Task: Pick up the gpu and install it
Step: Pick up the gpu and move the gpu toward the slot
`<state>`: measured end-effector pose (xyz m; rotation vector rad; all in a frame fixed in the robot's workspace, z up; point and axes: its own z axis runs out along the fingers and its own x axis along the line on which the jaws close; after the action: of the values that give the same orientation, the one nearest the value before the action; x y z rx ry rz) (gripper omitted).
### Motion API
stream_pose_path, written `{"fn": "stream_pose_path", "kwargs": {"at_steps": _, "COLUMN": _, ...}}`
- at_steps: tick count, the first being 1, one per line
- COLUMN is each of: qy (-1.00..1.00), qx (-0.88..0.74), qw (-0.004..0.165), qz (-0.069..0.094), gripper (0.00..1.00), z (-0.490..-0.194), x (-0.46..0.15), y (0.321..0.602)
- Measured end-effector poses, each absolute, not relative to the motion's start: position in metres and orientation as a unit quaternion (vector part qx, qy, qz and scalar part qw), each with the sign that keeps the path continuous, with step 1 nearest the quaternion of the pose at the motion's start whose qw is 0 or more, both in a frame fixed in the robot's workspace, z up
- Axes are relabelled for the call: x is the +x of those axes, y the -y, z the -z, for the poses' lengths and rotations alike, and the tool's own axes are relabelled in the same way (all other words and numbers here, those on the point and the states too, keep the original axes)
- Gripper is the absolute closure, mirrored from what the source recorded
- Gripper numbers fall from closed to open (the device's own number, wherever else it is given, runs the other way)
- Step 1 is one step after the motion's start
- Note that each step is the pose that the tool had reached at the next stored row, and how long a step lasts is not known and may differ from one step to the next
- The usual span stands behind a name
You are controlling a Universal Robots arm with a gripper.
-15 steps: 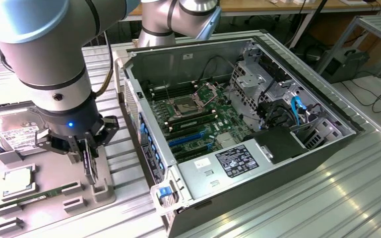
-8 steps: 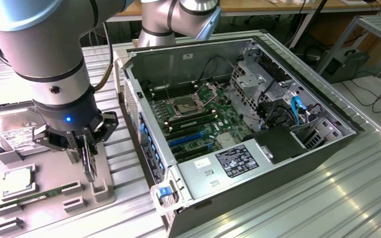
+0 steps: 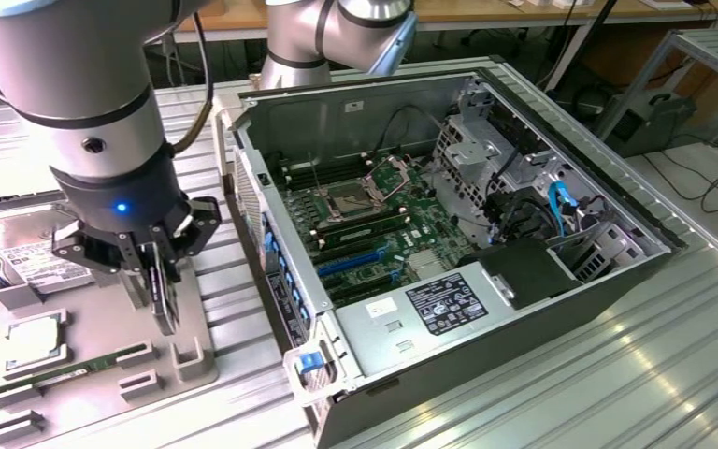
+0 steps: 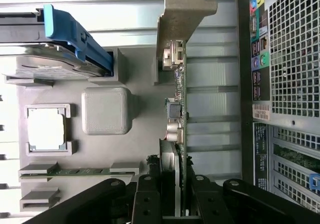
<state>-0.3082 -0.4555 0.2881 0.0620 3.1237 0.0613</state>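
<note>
Seen from the exterior camera: grips a graphics card edge-on and upright in the gripper, fingers pinching it from both sides, over the gray tray at its edge nearest the open computer case. Hard to tell whether the card's lower edge clears the tray. Seen from the wrist camera: dark green board, pale metal bracket at the far end, near end hidden between the black fingers. Also on the tray: hard drive partly hidden behind the arm, processor chip, memory stick.
</note>
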Motion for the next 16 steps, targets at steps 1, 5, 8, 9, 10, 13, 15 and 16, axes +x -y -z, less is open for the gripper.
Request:
{"fn": "stream_pose_path", "kwargs": {"at_steps": 1, "qy": -1.000, "qx": 0.020, "qw": 0.008, "qz": -0.020, "gripper": 0.72, "z": -0.291, "x": -0.308, "y": 0.456}}
{"fn": "stream_pose_path", "kwargs": {"at_steps": 5, "qy": -1.000, "qx": 0.020, "qw": 0.008, "qz": -0.020, "gripper": 0.72, "z": -0.300, "x": -0.308, "y": 0.456}}
{"fn": "stream_pose_path", "kwargs": {"at_steps": 8, "qy": -1.000, "qx": 0.020, "qw": 0.008, "qz": -0.020, "gripper": 0.72, "z": -0.311, "x": -0.308, "y": 0.456}}
{"fn": "stream_pose_path", "kwargs": {"at_steps": 9, "qy": -1.000, "qx": 0.020, "qw": 0.008, "qz": -0.020, "gripper": 0.72, "z": -0.316, "x": -0.308, "y": 0.456}}
{"fn": "stream_pose_path", "kwargs": {"at_steps": 10, "qy": -1.000, "qx": 0.020, "qw": 0.008, "qz": -0.020, "gripper": 0.72, "z": -0.319, "x": -0.308, "y": 0.456}}
{"fn": "stream_pose_path", "kwargs": {"at_steps": 13, "qy": -1.000, "qx": 0.020, "qw": 0.008, "qz": -0.020, "gripper": 0.72, "z": -0.329, "x": -0.308, "y": 0.456}}
{"fn": "stream_pose_path", "kwargs": {"at_steps": 15, "qy": -1.000, "qx": 0.020, "qw": 0.008, "qz": -0.020, "gripper": 0.72, "z": -0.335, "x": -0.308, "y": 0.456}}
{"fn": "stream_pose_path", "kwargs": {"at_steps": 16, "qy": -1.000, "qx": 0.020, "qw": 0.008, "qz": -0.020, "gripper": 0.72, "z": -0.339, "x": -0.308, "y": 0.456}}
